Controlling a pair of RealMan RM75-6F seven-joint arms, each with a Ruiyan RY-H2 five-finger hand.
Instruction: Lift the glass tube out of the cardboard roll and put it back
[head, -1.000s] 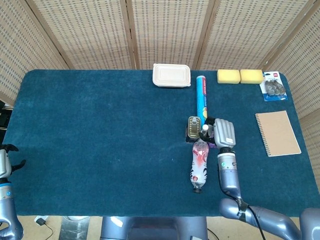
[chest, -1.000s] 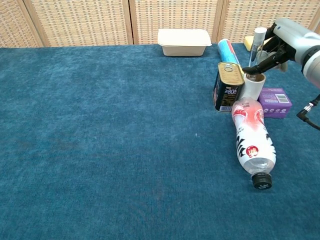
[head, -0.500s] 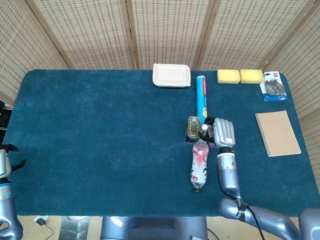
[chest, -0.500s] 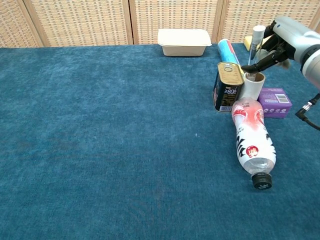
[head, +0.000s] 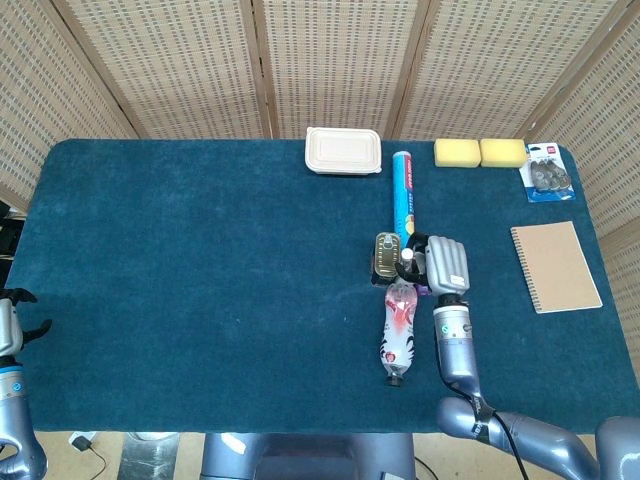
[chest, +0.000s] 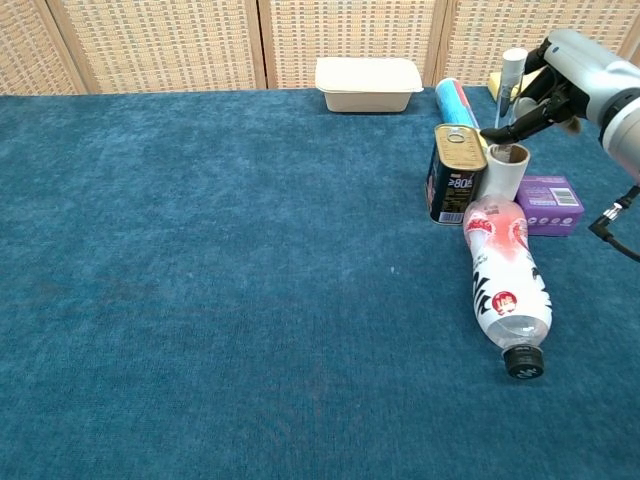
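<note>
The white cardboard roll stands upright beside the tin can. My right hand pinches the clear glass tube with its white cap, upright, directly above the roll's mouth; its lower end is still inside the roll. From the head camera the right hand covers the roll, and only the tube's cap shows beside it. My left hand sits at the table's near left edge, fingers apart and holding nothing.
A plastic bottle lies against the roll's front. A purple box sits to its right and a blue cylinder behind it. A white container, yellow sponges, a notebook and a blister pack lie further off.
The right hand has risen slightly and drifted a little left, lifting the glass tube higher in the cardboard roll. The left hand has not moved.
</note>
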